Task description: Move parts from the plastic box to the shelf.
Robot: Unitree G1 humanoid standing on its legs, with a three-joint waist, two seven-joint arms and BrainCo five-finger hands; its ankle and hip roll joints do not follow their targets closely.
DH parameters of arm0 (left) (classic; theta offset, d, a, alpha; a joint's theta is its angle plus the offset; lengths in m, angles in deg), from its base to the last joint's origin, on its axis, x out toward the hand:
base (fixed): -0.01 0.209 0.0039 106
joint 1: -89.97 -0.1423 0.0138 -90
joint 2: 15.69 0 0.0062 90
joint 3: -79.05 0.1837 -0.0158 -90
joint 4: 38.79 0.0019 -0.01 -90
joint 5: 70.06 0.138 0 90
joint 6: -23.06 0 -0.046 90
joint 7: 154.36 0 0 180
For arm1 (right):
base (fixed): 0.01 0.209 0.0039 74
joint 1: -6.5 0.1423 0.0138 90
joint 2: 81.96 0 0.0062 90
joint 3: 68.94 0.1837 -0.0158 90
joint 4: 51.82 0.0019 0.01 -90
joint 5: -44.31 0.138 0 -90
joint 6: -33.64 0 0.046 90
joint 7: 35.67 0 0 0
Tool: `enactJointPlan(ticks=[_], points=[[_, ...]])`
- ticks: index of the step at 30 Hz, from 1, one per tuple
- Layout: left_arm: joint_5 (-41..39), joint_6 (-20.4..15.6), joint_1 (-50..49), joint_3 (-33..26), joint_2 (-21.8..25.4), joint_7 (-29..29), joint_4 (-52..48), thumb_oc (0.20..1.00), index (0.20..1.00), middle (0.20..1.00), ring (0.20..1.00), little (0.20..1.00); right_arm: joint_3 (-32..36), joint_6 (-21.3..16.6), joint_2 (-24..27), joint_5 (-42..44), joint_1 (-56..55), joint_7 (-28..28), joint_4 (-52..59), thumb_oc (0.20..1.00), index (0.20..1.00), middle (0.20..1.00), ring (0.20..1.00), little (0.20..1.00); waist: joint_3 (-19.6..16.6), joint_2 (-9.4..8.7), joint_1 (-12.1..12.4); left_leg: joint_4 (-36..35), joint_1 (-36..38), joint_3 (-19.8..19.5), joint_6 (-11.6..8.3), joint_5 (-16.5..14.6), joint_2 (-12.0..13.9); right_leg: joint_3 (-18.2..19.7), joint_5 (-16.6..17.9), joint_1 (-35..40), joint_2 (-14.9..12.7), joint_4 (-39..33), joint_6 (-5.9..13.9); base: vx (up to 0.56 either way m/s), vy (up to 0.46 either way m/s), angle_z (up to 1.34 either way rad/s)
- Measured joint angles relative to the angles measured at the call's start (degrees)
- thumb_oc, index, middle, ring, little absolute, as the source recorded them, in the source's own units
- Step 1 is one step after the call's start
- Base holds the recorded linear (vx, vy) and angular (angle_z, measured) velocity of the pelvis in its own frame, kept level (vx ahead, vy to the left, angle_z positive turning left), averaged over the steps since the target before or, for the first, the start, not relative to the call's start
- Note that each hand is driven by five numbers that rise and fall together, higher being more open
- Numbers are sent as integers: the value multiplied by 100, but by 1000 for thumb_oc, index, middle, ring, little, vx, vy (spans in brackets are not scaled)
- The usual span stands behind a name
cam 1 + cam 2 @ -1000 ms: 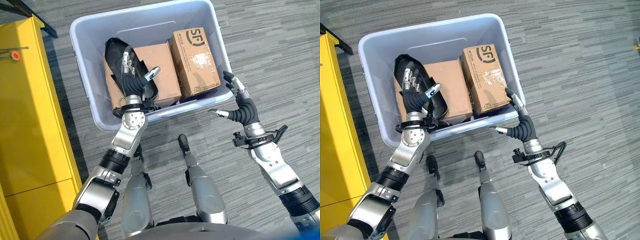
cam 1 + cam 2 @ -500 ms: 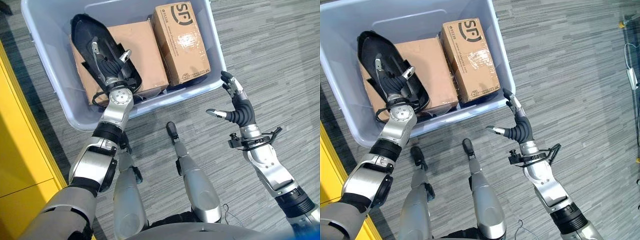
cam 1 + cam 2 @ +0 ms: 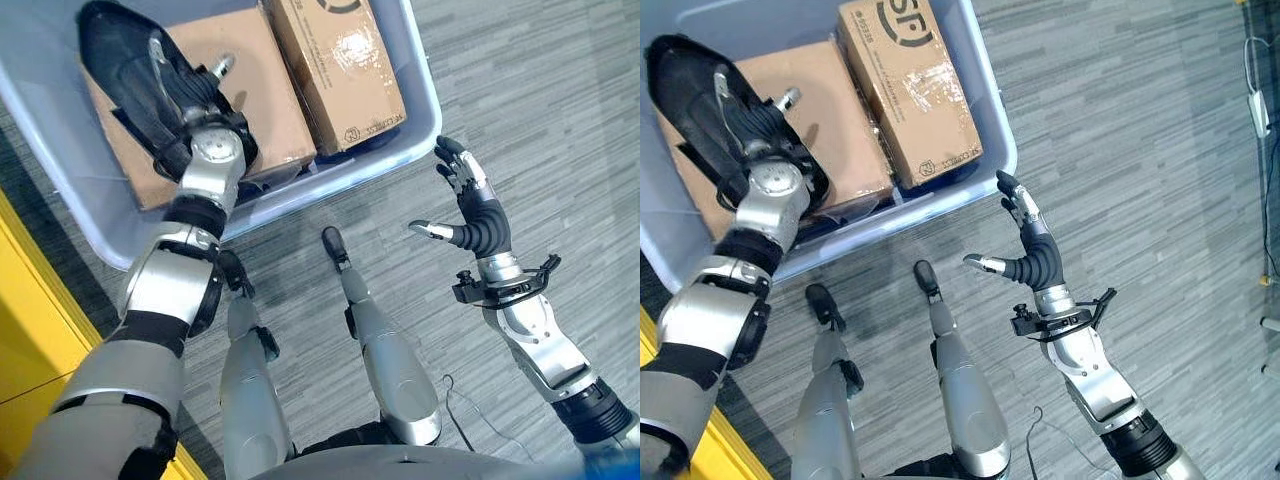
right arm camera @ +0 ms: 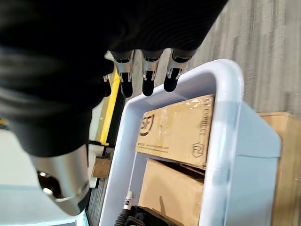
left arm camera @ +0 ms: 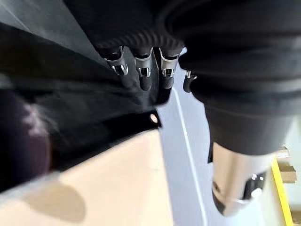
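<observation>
While the right hand hovers over the floor just outside the plastic box, fingers spread and empty, the left hand reaches into the box, fingers extended onto the black part lying across a flat cardboard box; beyond sits a taped carton. No grasp is visible, so lifting now would likely let the part slide off.

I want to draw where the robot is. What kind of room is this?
Probably a workshop or storeroom. There is a plastic box holding cardboard boxes, a grey striped carpet and a yellow cabinet.
</observation>
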Motion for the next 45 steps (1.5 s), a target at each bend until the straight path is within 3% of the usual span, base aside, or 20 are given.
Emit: enactJointPlan(ticks=[7, 13, 14, 19, 25, 31, 32, 34, 37, 45], points=[[-282, 109, 336, 271, 117, 280, 285, 1000, 1000, 1000, 1000, 1000, 47, 1, 1, 38, -184, 61, 1, 1000, 1000, 1000, 1000, 1000, -14, -8, -69, 168, -195, 7, -30, -32, 37, 17, 32, -137, 27, -1, -28, 2, 0, -1], [-123, 234, 394, 809, 329, 1163, 269, 1000, 1000, 1000, 1000, 1000, 354, 18, -10, 235, -359, 241, -4, 1000, 1000, 1000, 1000, 1000, -21, -10, -33, 160, -218, 35, -26, -28, -3, 63, 61, -183, -10, -2, -19, 2, 8, -1], [215, 358, 399, 1439, 517, 1291, 198, 1000, 1000, 1000, 1000, 1000, 361, 18, -15, 235, -391, 298, -3, 1000, 1000, 1000, 1000, 1000, -23, -7, -26, 160, -218, 45, -26, -28, -4, 68, 61, -188, -9, -2, -19, 0, 0, 0], [2177, 607, 370, 2734, 644, 1715, -284, 1000, 1000, 1000, 1000, 1000, 389, 20, -17, 230, -576, 484, -8, 1000, 1000, 1000, 1000, 1000, -24, -6, 75, 149, -252, 90, -25, -27, -6, 78, 63, -244, -18, -1, -20, -4, 1, -1], [3198, 579, -50, 3168, 744, 2064, -1226, 1000, 1000, 1000, 1000, 1000, 459, 19, -16, 230, -578, 630, -12, 1000, 1000, 1000, 1000, 1000, -18, 5, 119, 137, -263, 98, -21, -24, -29, 75, 63, -265, -68, -1, -20, 0, 0, 0], [4071, 544, -346, 3583, 1397, 2200, -2251, 1000, 1000, 1000, 1000, 1000, 617, 7, -13, 218, -752, 673, -34, 1000, 1000, 1000, 1000, 1000, -16, 149, 253, 159, -360, 126, 12, 5, -51, 75, 77, -355, -96, -1, -15, -29, -1, 1], [4241, 393, -540, 3543, 1550, 2198, -2608, 1000, 1000, 1000, 1000, 1000, 733, 8, -2, 219, -803, 669, -146, 1000, 1000, 1000, 1000, 1000, 1, 287, 396, 133, -400, 130, 31, 21, -68, 71, 83, -406, -93, -1, -7, -92, 3, 1], [4273, 336, -877, 3367, 1897, 2226, -3141, 1000, 1000, 1000, 1000, 1000, 753, -10, -2, 206, -805, 680, -121, 1000, 1000, 1000, 1000, 1000, 10, 346, 453, 127, -402, 126, 34, 23, -71, 75, 84, -411, -110, -1, -5, 0, 0, 0], [4115, 95, -1701, 2444, 2453, 2181, -4435, 1000, 1000, 1000, 1000, 1000, 1018, -35, 10, 207, -946, 656, -72, 1000, 1000, 1000, 1000, 1000, 35, 417, 456, 114, -405, 131, 34, 23, -76, 73, 84, -421, -118, -1, -5, 0, 0, 0], [3143, -341, -3333, 680, 2579, 1885, -6217, 1000, 1000, 1000, 1000, 1000, 1316, -48, 1, 196, -1109, 662, 13, 1000, 1000, 1000, 1000, 1000, 96, 534, 667, 114, -447, 111, 40, 26, -98, 65, 82, -453, -146, -2, -4, 0, 0, 0]])
